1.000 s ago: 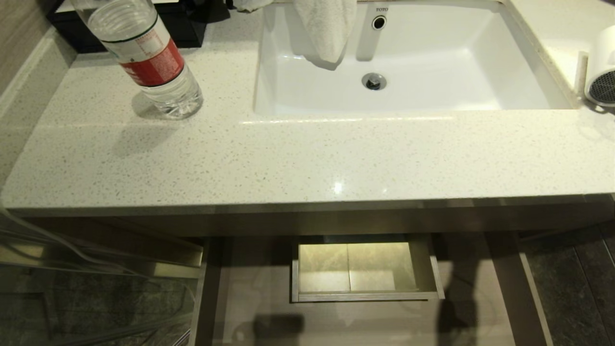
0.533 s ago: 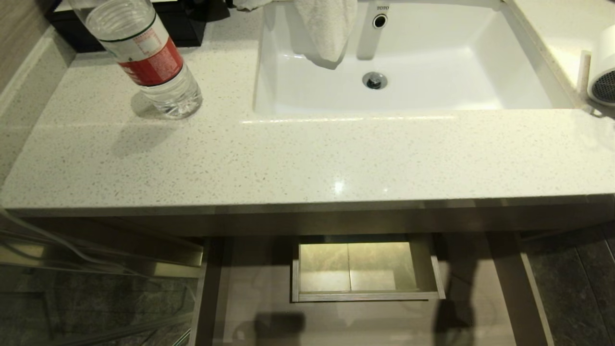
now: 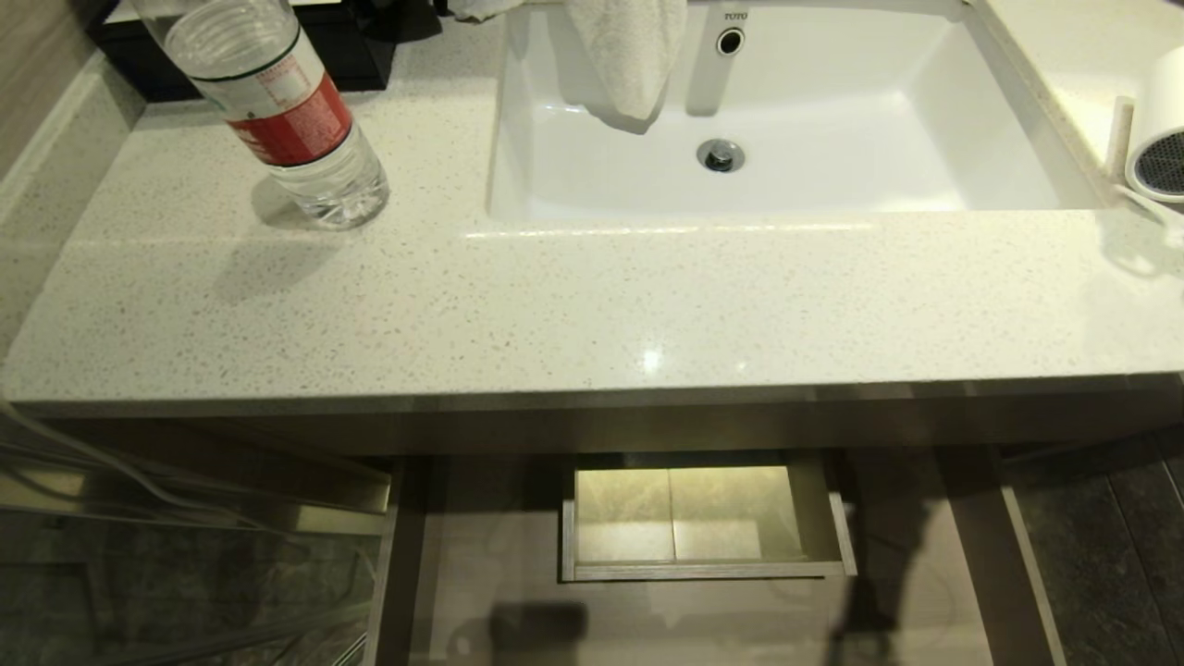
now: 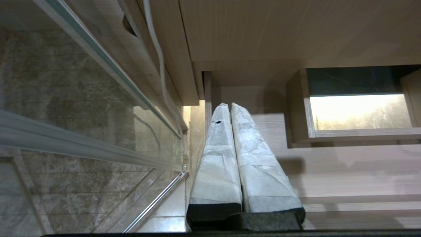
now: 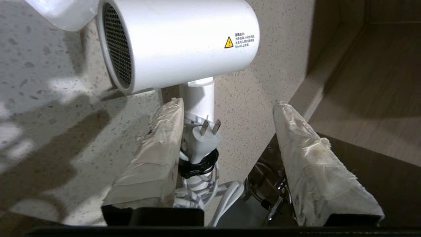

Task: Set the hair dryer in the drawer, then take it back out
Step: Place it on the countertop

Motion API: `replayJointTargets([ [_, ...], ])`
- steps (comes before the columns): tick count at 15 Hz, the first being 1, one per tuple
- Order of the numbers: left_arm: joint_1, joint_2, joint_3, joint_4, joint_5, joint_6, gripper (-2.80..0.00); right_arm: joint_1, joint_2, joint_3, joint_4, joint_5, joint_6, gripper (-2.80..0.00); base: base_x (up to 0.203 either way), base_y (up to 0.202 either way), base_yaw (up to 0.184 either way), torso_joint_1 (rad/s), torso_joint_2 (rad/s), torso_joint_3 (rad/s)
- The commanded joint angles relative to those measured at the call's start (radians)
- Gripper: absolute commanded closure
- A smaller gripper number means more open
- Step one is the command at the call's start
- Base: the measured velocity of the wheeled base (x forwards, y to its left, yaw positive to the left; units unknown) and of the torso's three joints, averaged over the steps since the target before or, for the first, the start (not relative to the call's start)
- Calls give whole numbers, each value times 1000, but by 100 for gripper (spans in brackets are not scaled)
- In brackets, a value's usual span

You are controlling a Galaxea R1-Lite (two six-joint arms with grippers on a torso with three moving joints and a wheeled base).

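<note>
The white hair dryer point(image 3: 1158, 129) is at the counter's right end, beside the sink, cut off by the edge of the head view. In the right wrist view its barrel point(image 5: 177, 42) with the grey mesh grille is close ahead, with the handle and the cord tied in black point(image 5: 199, 158) pointing back towards me. My right gripper point(image 5: 227, 103) is open: one fingertip point(image 5: 171, 112) lies against the handle and the other stands well clear. The drawer point(image 3: 481, 564) is pulled out under the counter, with its boxed cutout point(image 3: 703, 518) in the middle. My left gripper point(image 4: 227, 105) is shut and parked low over the drawer point(image 4: 329, 171).
A clear bottle with a red label point(image 3: 287, 111) stands on the counter's left. The white sink point(image 3: 832, 185) has a towel point(image 3: 629, 55) hanging over its back rim. A glass panel point(image 4: 65, 98) stands left of the drawer. Dark floor tiles point(image 3: 1110, 555) lie to the right.
The hair dryer at the head view's right edge has shifted a little, its grille sitting slightly higher. The arm's shadow on the drawer has shifted slightly.
</note>
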Motion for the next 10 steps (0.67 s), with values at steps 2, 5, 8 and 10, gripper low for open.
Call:
replayJointTargets([
  [2, -1, 1, 0, 0, 0, 0, 0, -8, -143, 84, 19, -2, 78, 0, 0, 0, 0, 0, 0, 0],
  [5, 0, 0, 1, 0, 0, 0, 0, -5, -203, 140, 76, -4, 182, 0, 0, 0, 0, 0, 0, 0],
  [8, -1, 0, 0, 0, 0, 0, 0, -4, -228, 171, 166, -6, 257, 0, 0, 0, 0, 0, 0, 0],
  [10, -1, 1, 0, 0, 0, 0, 0, -4, -228, 168, 208, -10, 274, 0, 0, 0, 0, 0, 0, 0],
])
